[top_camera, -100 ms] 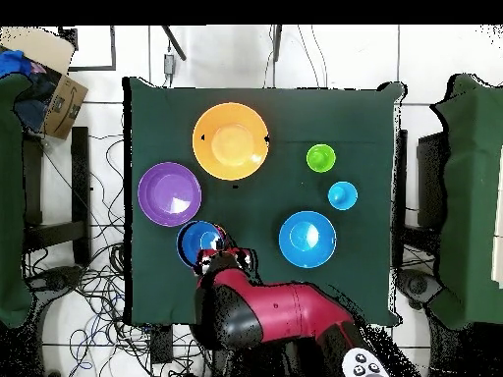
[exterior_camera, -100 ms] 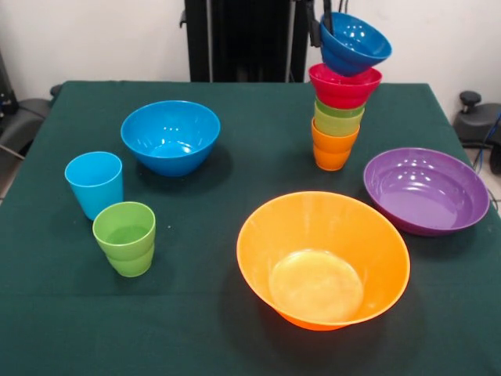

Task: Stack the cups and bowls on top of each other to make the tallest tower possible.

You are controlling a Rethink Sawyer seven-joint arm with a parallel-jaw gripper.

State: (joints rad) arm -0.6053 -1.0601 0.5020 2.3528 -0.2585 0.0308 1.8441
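— Where is the claw (exterior_camera, -100 ms: 328, 17) at this moment?

— At the far right of the green-covered bench (exterior_camera, -100 ms: 235, 168), with a dark finger dipping inside the rim of a blue bowl (exterior_camera, -100 ms: 354, 43). That bowl sits tilted on top of the tower (exterior_camera, -100 ms: 340, 110). The claw looks clenched on the bowl's rim (only the finger inside the bowl is plain in the front view, and from overhead the red arm (top_camera, -100 ms: 285, 316) covers most of it).

— And the tower itself?

— From the bottom: an orange cup (exterior_camera, -100 ms: 333, 150), then a light green-yellow cup (exterior_camera, -100 ms: 337, 124), a lime green cup (exterior_camera, -100 ms: 339, 109), and a red bowl (exterior_camera, -100 ms: 344, 86), with the tilted blue bowl touching its rim.

— What lies around it?

— Just to the tower's right in the front view, the shallow purple bowl (exterior_camera, -100 ms: 427, 190) rests on the bench. Nearer the camera, the large orange bowl (exterior_camera, -100 ms: 323, 259) stands alone. Well apart on the left, a second blue bowl (exterior_camera, -100 ms: 170, 136) sits upright, and in front of it a light blue cup (exterior_camera, -100 ms: 95, 183) and a stepped green cup (exterior_camera, -100 ms: 125, 237) stand just beside each other, both upright and open end up.
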